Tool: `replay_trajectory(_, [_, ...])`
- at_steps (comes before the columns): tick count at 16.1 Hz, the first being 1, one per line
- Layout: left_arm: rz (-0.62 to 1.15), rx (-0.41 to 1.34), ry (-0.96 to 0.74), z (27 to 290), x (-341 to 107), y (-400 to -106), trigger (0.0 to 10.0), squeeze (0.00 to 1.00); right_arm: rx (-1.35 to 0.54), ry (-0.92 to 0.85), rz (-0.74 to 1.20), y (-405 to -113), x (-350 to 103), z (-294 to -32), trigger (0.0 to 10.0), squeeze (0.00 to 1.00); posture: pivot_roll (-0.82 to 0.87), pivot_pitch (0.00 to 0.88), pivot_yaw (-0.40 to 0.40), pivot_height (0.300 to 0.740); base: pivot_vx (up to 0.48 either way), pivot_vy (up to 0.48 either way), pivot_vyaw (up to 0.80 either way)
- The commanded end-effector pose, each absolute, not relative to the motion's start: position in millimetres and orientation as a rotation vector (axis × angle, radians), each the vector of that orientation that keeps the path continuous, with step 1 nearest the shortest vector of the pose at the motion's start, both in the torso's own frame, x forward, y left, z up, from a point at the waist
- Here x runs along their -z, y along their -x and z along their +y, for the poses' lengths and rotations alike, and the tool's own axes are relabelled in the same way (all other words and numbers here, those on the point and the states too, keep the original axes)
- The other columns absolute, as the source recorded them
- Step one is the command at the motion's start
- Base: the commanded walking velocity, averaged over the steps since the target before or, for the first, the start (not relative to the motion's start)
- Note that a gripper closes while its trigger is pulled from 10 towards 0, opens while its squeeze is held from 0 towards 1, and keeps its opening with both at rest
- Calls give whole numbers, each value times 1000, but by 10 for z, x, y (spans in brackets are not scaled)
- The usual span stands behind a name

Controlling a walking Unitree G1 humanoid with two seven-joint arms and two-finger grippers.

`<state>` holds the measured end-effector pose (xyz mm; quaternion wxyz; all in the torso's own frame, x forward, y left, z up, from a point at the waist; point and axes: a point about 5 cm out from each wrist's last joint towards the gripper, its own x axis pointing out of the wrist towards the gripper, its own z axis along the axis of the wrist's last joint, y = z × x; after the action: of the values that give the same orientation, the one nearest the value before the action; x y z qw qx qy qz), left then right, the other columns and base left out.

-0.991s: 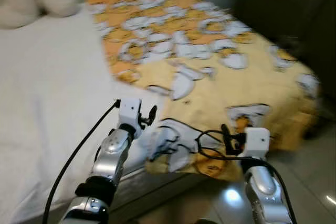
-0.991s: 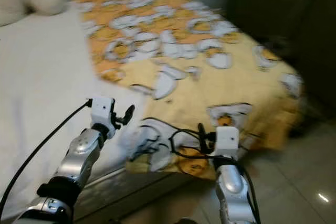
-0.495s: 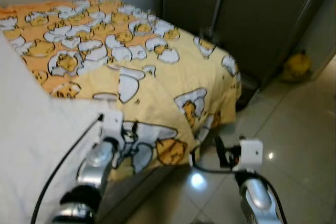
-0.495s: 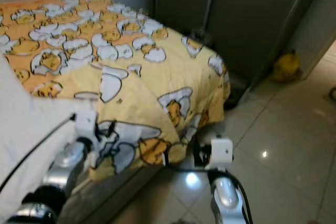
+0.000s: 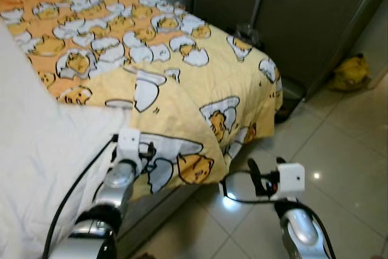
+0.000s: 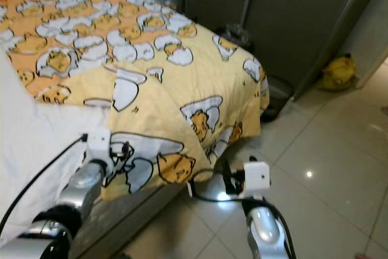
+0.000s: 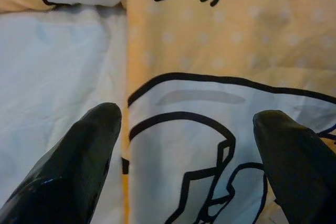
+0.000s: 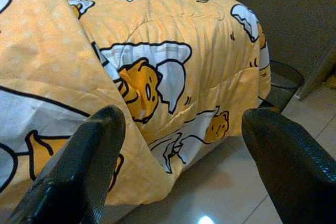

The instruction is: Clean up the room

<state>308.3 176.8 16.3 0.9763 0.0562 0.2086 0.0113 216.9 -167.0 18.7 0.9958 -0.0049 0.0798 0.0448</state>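
A yellow blanket [image 5: 182,71] printed with cartoon eggs covers the foot end of a bed and hangs over its corner. Beside it lies the bare white sheet [image 5: 42,144]. My left gripper [image 5: 145,149] rests at the blanket's lower edge, where blanket meets sheet. It is open, and in the left wrist view its fingers [image 7: 79,166] straddle the blanket [image 7: 220,51] and sheet [image 7: 58,72]. My right gripper [image 5: 265,171] hovers open over the floor just past the bed's corner. Its fingers [image 8: 79,171] point toward the draped blanket [image 8: 157,77], holding nothing.
Glossy tiles [image 5: 345,150] stretch to the right of the bed. Dark cabinet doors [image 5: 303,16] stand behind. A black mesh bin [image 5: 292,91] sits by the bed's far corner, and a yellow bag [image 5: 350,72] lies on the floor against the doors.
The camera has swung right, from the head of the bed to its foot corner and the floor. The right gripper, earlier over the blanket's edge, now hangs over the tiles.
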Motion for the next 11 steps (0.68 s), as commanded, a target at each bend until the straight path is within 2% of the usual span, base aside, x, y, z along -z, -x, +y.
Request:
replay_trajectory(1, [401, -29, -125, 1701, -223, -3157, 10000, 0, -101, 21, 149, -2146, -231, -1692, 10000, 0, -51, 6, -57, 740, 0, 0, 0])
replay_trajectory(8, [428, -52, -156, 1763, -190, -3150, 10000, 0, -86, 24, 162, -2035, -260, -1721, 10000, 0, -80, 52, -51, 740, 0, 0, 0])
replay_trajectory(11, [459, -186, -190, 1947, -134, -3080, 10000, 0, -108, 14, 192, -1952, -238, -1697, 10000, 0, -87, 75, -68, 740, 0, 0, 0])
